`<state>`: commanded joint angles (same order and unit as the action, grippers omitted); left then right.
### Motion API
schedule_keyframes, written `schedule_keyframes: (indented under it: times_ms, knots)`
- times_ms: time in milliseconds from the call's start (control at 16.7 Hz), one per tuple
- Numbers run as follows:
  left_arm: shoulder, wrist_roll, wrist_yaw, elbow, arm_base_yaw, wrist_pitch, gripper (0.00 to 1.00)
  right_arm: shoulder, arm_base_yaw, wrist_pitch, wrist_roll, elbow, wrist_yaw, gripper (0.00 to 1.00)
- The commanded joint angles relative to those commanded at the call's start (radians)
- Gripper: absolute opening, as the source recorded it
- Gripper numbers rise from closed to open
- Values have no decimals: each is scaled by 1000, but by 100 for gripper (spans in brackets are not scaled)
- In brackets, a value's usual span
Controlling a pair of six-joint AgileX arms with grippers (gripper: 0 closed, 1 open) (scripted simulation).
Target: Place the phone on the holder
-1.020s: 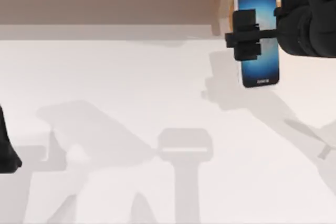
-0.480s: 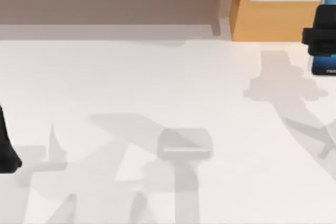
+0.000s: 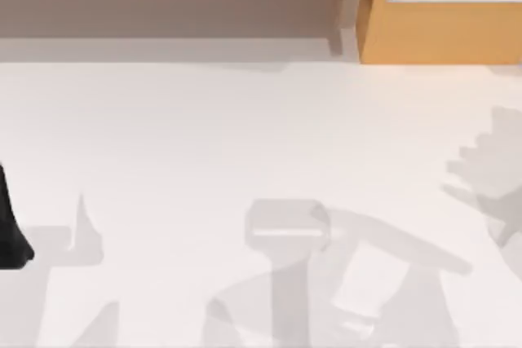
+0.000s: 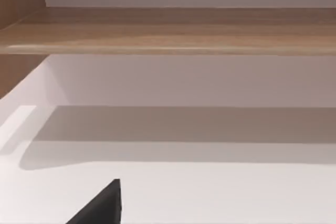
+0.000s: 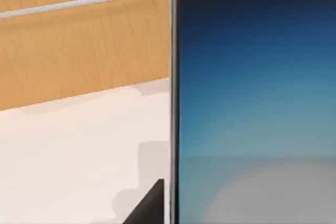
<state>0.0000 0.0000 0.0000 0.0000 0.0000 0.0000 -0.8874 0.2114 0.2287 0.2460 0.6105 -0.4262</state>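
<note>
Close before the right wrist camera, the phone [image 5: 252, 103] looks carried, not yet on any holder; whether either gripper grips, I cannot tell.

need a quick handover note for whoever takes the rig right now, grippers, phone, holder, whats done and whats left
Right gripper: close against the phone in the right wrist view, over the white table near the wooden cabinet; grip itself unseen.
Left arm: parked at the table's left edge.
Holder: not seen in any view.
Done: phone is off the table.
Left: carry it to the holder and set it there.
</note>
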Motion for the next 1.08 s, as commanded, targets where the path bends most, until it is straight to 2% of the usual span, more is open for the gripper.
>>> schedule_keyframes:
  times_ms: [180,480,780,1080]
  knots:
    - [0,0,0,0,0,0,100,55,-49,-21,-1,-71,-38,0]
    - [0,0,0,0,0,0,100,62,-57,-23,-1,-79,-42,0]
    - [0,0,0,0,0,0,100,65,-58,-48,-19,-94,-28,0]
    - [0,0,0,0,0,0,100,-5,-102,-164,-76,-109,8,0]
